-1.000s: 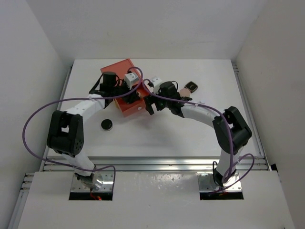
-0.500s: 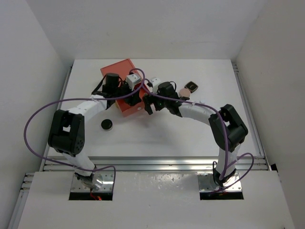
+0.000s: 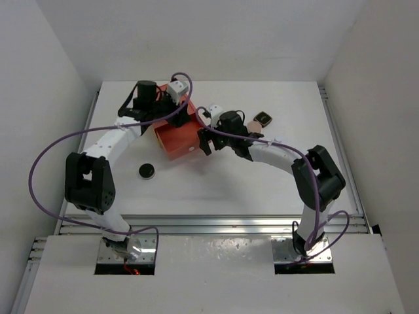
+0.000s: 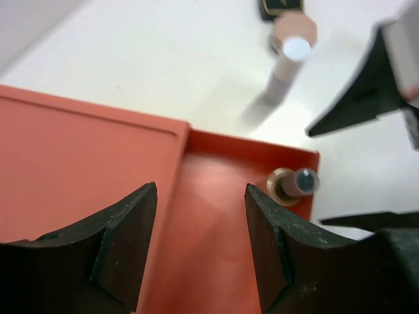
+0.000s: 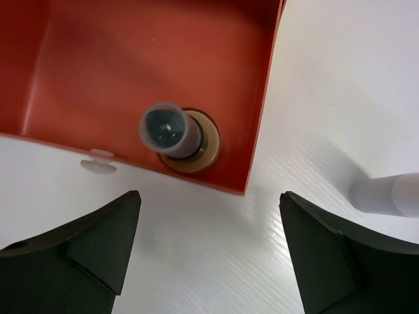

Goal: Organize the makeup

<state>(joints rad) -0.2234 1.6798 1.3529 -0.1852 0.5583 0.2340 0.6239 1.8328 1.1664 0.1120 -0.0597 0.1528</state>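
White table (image 3: 229, 186), plain white walls (image 3: 196, 39)

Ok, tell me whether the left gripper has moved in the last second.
Yes. In the top view the left gripper has shifted away from the disc, toward the far edge of the table. The disc has stayed put.

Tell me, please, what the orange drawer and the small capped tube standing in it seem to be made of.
The orange open drawer looks like moulded plastic with a soft sheen: thin even walls, uniform colour. The small upright tube seems plastic too: its cap is translucent grey. Its round brown base shines faintly, perhaps a metallic coating.
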